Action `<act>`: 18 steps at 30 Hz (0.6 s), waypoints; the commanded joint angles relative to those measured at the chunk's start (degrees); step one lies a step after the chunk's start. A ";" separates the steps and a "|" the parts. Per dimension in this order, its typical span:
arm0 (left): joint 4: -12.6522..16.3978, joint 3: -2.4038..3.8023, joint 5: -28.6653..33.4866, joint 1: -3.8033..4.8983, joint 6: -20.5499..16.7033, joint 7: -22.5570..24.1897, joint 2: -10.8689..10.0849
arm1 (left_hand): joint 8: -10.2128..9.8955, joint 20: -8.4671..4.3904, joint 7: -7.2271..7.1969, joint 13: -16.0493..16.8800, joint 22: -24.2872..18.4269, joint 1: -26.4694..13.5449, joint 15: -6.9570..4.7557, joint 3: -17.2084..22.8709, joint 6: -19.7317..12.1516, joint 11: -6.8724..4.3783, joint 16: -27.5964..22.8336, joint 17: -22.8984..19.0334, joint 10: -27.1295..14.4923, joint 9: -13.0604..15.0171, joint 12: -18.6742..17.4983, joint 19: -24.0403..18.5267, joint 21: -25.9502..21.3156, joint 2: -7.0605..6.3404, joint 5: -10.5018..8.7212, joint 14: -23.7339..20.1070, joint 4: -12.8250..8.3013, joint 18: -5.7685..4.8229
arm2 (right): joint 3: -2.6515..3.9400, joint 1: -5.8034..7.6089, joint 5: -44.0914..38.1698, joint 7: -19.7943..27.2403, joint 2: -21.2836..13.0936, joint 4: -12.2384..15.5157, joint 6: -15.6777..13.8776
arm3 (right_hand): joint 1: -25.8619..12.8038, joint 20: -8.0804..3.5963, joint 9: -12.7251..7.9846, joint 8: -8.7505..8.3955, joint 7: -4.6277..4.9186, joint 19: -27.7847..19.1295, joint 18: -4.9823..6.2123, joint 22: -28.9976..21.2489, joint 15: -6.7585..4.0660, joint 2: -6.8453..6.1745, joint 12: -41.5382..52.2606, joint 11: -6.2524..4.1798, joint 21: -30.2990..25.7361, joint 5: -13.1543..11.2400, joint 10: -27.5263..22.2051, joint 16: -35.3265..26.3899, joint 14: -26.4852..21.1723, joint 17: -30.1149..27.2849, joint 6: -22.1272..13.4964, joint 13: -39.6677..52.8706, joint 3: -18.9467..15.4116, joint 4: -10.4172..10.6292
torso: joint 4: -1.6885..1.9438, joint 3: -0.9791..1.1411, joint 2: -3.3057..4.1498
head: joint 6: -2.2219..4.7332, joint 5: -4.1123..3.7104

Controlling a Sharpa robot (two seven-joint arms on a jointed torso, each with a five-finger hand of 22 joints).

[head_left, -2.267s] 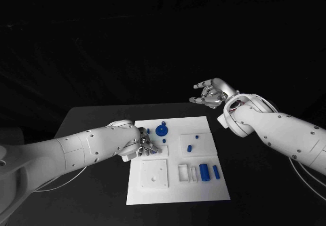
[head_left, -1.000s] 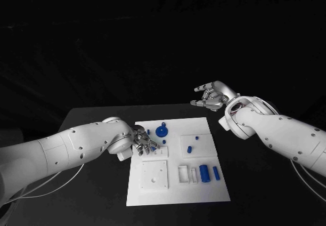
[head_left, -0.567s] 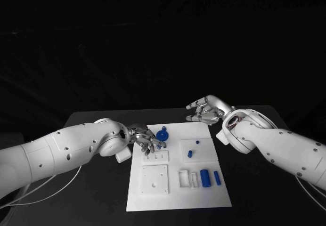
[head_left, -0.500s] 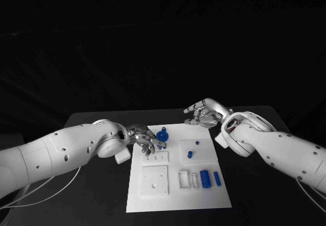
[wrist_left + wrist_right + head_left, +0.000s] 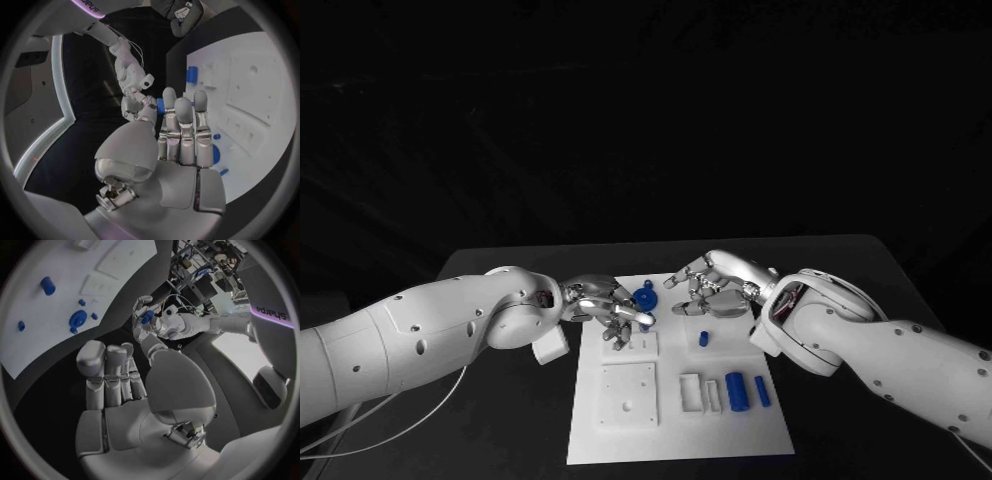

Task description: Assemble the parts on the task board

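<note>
Head view: the white board (image 5: 678,420) lies in the middle of the black tabletop (image 5: 488,420). The left robot hand (image 5: 606,308) is over the board's far left part, fingers bent, and a small blue part (image 5: 646,320) shows at its fingertips; it seems pinched there. The right robot hand (image 5: 711,283) hangs over the board's far edge, fingers loosely curled and apart, with nothing in it. Between the 2 hands a round blue part (image 5: 646,298) sits on the board. A short blue peg (image 5: 705,338) lies just right of centre. Near the right edge a thick blue cylinder (image 5: 737,390) and a thin blue bar (image 5: 762,390) lie side by side.

Left wrist view: the left robot hand (image 5: 178,145) has its fingers bent and somewhat apart over the board (image 5: 262,65), with blue at one fingertip (image 5: 160,105).

Right wrist view: the right robot hand (image 5: 119,390) is half-open and holds nothing. The left robot hand (image 5: 150,322) beyond it pinches the small blue part (image 5: 148,316).
</note>
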 commanded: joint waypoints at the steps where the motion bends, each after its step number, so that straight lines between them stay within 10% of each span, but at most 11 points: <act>1: 0.20 0.05 1.92 -0.04 5.18 2.92 -0.22 | 0.01 0.05 -0.03 -0.19 0.90 2.77 0.00 2.12 0.02 0.08 0.77 -0.79 -0.46 -0.25 0.29 0.59 -0.78 3.09 -0.22 -0.54 -3.30 -0.86 | -0.03 -0.53 -1.88 2.78 -0.40 1.31 3.13 | -0.29 -0.30 0.04 0.37 -0.02 -0.19 0.40 6.20 -0.27 0.18 -0.08 0.10 0.00 0.50 0.24 -0.31 -0.30 -0.09 0.31 0.08 -0.69 -0.27 | 0.06 -0.01 -0.02 | 0.08 0.10; 18: 0.21 0.05 2.84 -0.09 6.17 3.27 -0.56 | 0.14 0.13 -0.16 -0.31 0.93 2.32 0.04 1.42 0.06 -0.01 0.99 -1.48 -0.49 -0.01 0.28 0.68 -1.34 3.52 -0.36 -0.79 -2.86 -0.86 | -0.29 -2.18 -2.83 3.46 -1.32 5.84 4.03 | -0.14 -0.24 0.04 0.36 0.04 -0.40 0.42 6.15 -0.21 1.18 -0.29 0.15 -0.21 2.25 0.21 -0.53 -0.48 -0.24 0.00 0.03 -3.82 -2.38 | 0.10 -0.07 0.02 | -0.20 0.18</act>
